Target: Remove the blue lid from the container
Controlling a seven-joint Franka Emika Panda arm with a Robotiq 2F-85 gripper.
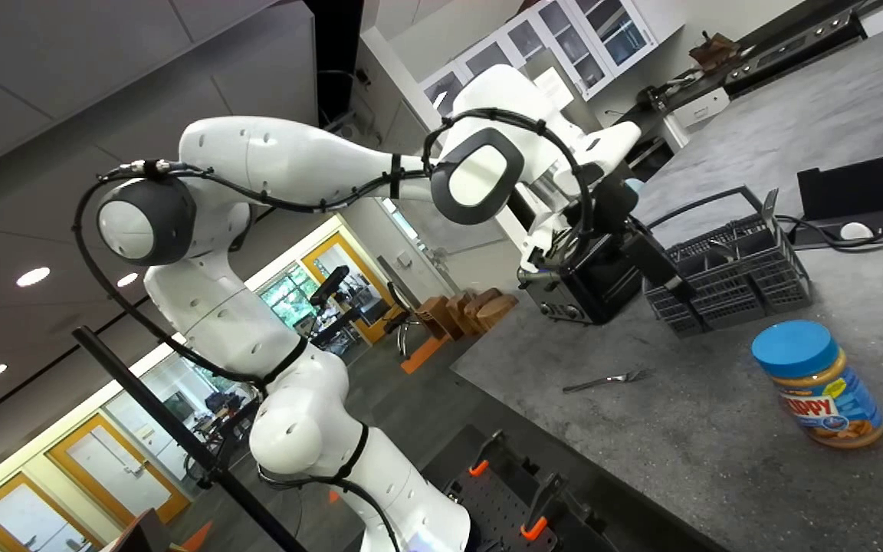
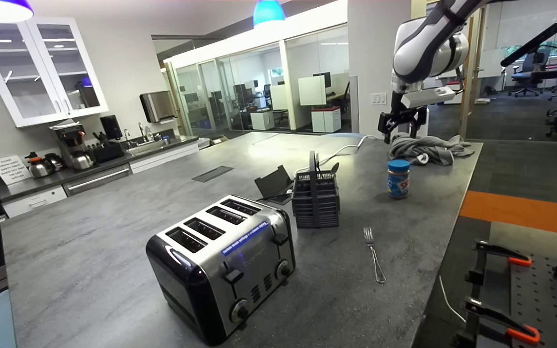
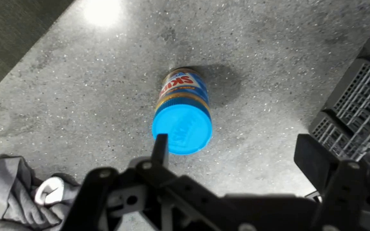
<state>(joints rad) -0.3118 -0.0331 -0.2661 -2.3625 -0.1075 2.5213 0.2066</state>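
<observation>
The blue lid sits on top of the container, an upright peanut butter jar with a blue label. The lid and container also show upright on the grey counter. In the wrist view, the lid faces the camera, and the container shows above it in the picture. My gripper is open, with nothing between its fingers. Its left finger overlaps the lid's lower left edge in the picture; the lid is off to that side. In an exterior view, the gripper is raised above the counter, apart from the lid.
A dark wire basket stands near the container and shows at the right of the wrist view. A toaster, a fork and a grey cloth lie around. The counter edge runs close to the container.
</observation>
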